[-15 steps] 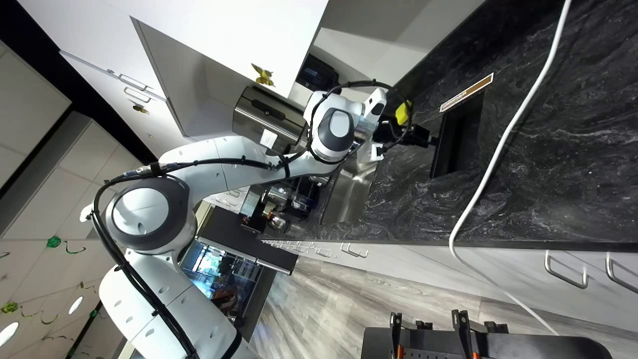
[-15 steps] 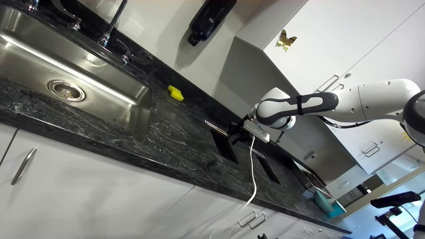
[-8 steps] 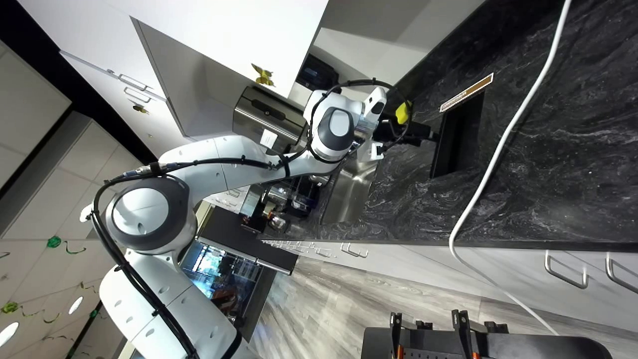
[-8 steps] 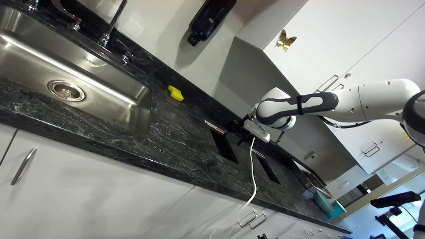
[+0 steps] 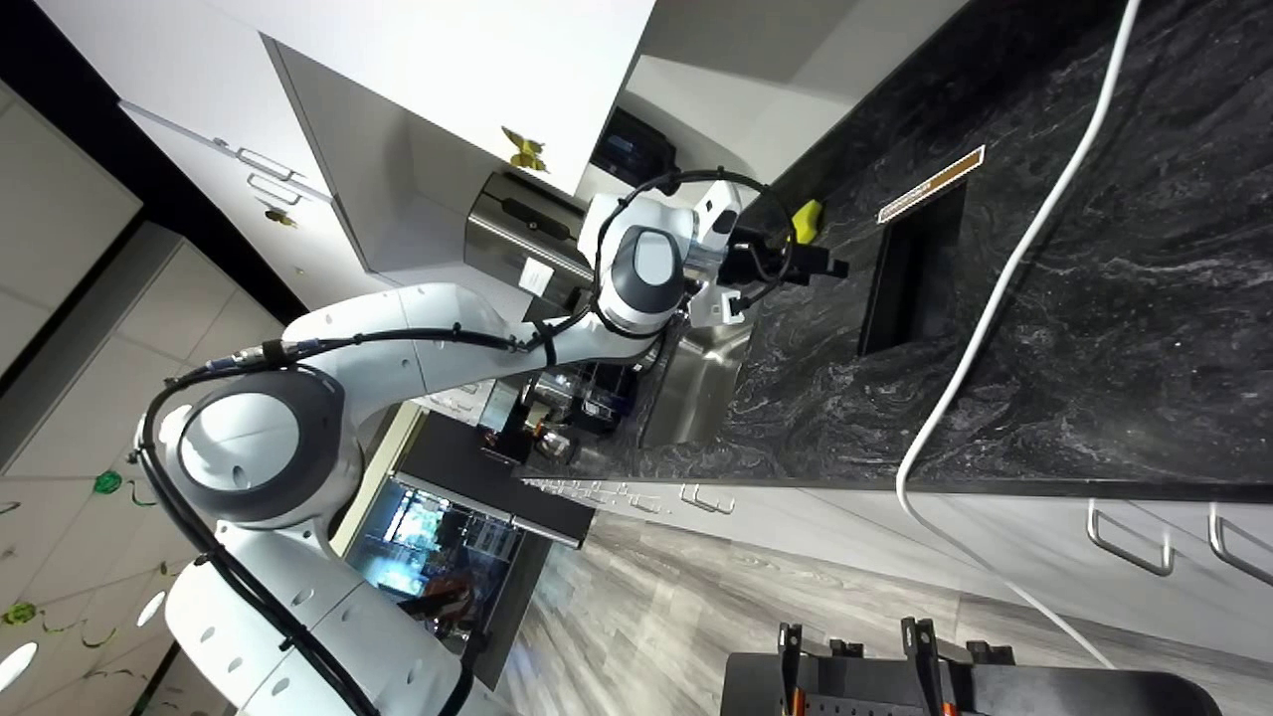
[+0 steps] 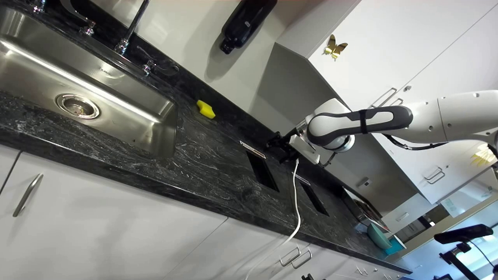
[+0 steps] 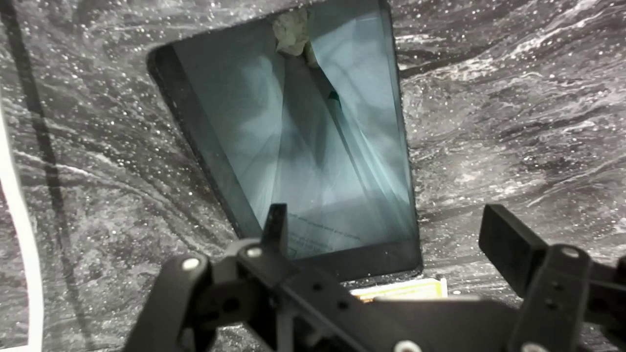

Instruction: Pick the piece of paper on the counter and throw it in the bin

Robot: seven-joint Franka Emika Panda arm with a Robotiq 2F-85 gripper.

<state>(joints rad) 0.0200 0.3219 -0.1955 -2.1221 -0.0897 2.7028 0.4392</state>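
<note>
The wrist view shows the gripper (image 7: 386, 230) along the bottom of the frame, its fingers (image 7: 511, 247) spread wide, one just below centre, one at lower right. It is empty: between the fingers show the lower rim of the bin (image 7: 208, 142), bare counter (image 7: 489, 122) and part of a white-and-orange label (image 7: 406, 289). Whether either finger touches the rim cannot be told here; in an exterior view, right of centre, a gap shows between the tips and the bin's dark mouth.

Inside the bin, at top centre of the wrist view, a crumpled whitish paper (image 7: 292, 32) lies against the pale bag (image 7: 234, 98), a smaller pale piece (image 7: 311, 55) close by its lower right side. Whether either is the task's own I cannot say for certain. A white cord (image 7: 24, 234) runs down the left edge.

In an exterior view the arm (image 6: 358, 120) comes in from the right edge, with the gripper just right of centre, above the counter. A yellow block (image 6: 205, 109) lies on the counter, well apart from it, between the gripper and the sink (image 6: 113, 116) at upper left.
</note>
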